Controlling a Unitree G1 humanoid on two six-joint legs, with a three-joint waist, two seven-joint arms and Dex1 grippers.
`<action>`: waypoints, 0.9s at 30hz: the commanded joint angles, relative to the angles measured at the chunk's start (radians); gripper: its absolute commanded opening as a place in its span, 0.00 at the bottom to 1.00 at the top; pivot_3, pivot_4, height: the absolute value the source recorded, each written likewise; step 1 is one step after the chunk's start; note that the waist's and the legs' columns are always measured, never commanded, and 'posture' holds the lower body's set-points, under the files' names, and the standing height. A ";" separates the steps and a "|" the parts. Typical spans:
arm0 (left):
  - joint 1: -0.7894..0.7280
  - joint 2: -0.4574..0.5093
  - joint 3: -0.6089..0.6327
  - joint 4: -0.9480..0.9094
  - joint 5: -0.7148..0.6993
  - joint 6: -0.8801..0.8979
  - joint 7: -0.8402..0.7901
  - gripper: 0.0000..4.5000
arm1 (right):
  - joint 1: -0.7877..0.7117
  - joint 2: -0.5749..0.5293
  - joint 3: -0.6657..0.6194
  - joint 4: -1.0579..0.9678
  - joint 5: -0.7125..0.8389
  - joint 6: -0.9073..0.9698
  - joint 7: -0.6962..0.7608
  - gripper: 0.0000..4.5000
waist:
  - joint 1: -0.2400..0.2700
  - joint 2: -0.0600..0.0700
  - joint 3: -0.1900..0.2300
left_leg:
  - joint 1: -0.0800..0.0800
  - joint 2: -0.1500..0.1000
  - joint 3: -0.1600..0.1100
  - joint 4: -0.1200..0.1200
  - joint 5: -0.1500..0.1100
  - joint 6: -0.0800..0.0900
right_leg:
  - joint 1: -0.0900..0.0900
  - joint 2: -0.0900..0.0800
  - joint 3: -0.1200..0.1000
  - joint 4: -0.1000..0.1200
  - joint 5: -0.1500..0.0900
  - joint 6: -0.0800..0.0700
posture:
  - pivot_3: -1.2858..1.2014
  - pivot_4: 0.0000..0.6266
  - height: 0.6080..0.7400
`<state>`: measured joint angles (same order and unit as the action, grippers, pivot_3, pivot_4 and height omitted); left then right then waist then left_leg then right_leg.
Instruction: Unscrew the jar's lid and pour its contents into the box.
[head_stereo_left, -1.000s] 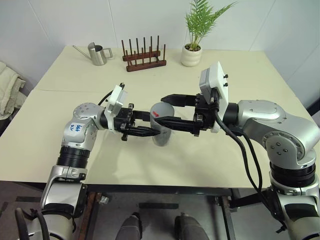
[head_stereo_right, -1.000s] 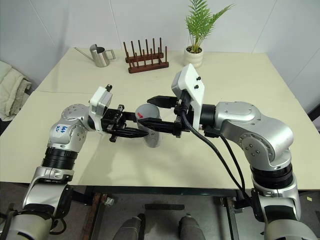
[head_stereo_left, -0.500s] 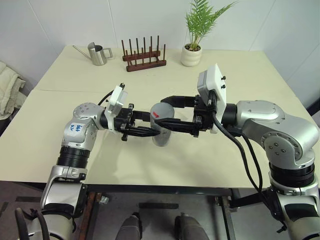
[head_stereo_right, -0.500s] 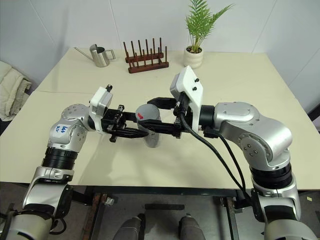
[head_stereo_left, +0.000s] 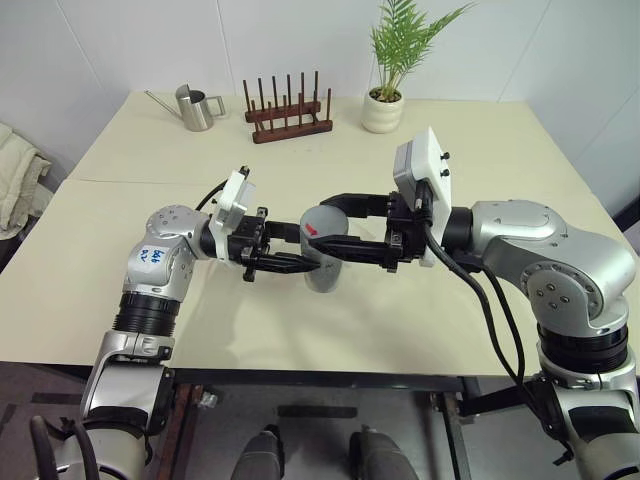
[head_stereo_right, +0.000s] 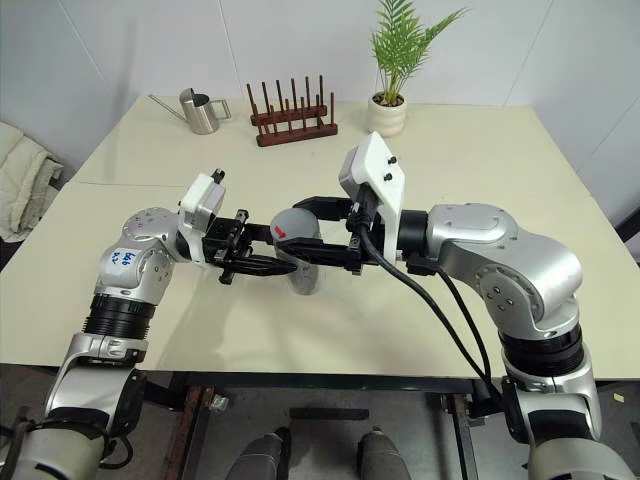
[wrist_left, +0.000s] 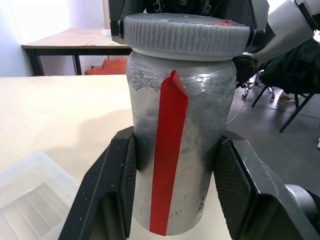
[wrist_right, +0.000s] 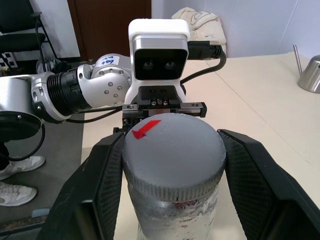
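A: Where is the jar (head_stereo_left: 322, 262) right now?

B: Held upright well above the table (head_stereo_left: 420, 320), near the front edge, between the two arms. Its lid (wrist_right: 172, 150) is on, red mark up.

A: So which step is this?

B: The unscrewing, I'd judge, and at its start. The left gripper (wrist_left: 175, 200) is clamped on the jar's body, one pad on each side of the red stripe. The right gripper (wrist_right: 172, 165) is closed on the lid's ribbed rim from the opposite side.

A: What does the next move call for?

B: A twist of the right wrist while the left holds the body firm, then regrips until the lid lifts free. After that comes the tip into the box (wrist_left: 30, 200), which lies low on the table close by the jar.

A: Can you see the contents?

B: No; the jar's wall is too cloudy to tell what sits inside.
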<state>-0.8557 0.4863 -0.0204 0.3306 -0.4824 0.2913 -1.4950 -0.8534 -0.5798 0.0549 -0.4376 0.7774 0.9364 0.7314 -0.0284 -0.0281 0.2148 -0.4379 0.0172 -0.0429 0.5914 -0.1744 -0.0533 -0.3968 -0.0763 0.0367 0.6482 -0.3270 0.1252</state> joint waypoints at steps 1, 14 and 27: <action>-0.010 0.014 -0.018 -0.014 0.006 0.016 -0.017 0.41 | -0.058 -0.017 -0.066 0.019 -0.021 -0.053 -0.008 0.57 | 0.000 0.000 0.000 | 0.000 0.000 0.000 0.000 0.000 0.000 | 0.000 0.000 0.000 0.000 0.000 0.000 | 0.52 0.24 1.00; 0.010 0.020 -0.032 -0.039 0.004 0.032 -0.019 0.41 | -0.129 -0.052 -0.115 0.111 -0.055 -0.100 0.011 0.57 | 0.000 0.000 0.000 | 0.000 0.000 0.000 0.000 0.000 0.000 | 0.000 0.000 0.000 0.000 0.000 0.000 | 0.52 0.24 1.00; 0.013 0.027 -0.045 -0.037 0.003 0.036 -0.046 0.41 | -0.170 -0.061 -0.133 0.145 -0.041 -0.109 0.054 0.57 | 0.000 0.000 0.000 | 0.000 0.000 0.000 0.000 0.000 0.000 | 0.000 0.000 0.000 0.000 0.000 0.000 | 0.52 0.24 1.00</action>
<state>-0.8787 0.4903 -0.0139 0.3160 -0.4928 0.3264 -1.4628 -0.9460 -0.5988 0.0584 -0.3175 0.7710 0.9147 0.8270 -0.0286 -0.0281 0.2148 -0.4379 0.0172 -0.0429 0.5915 -0.1744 -0.0533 -0.3968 -0.0763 0.0367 0.6481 -0.3270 0.1252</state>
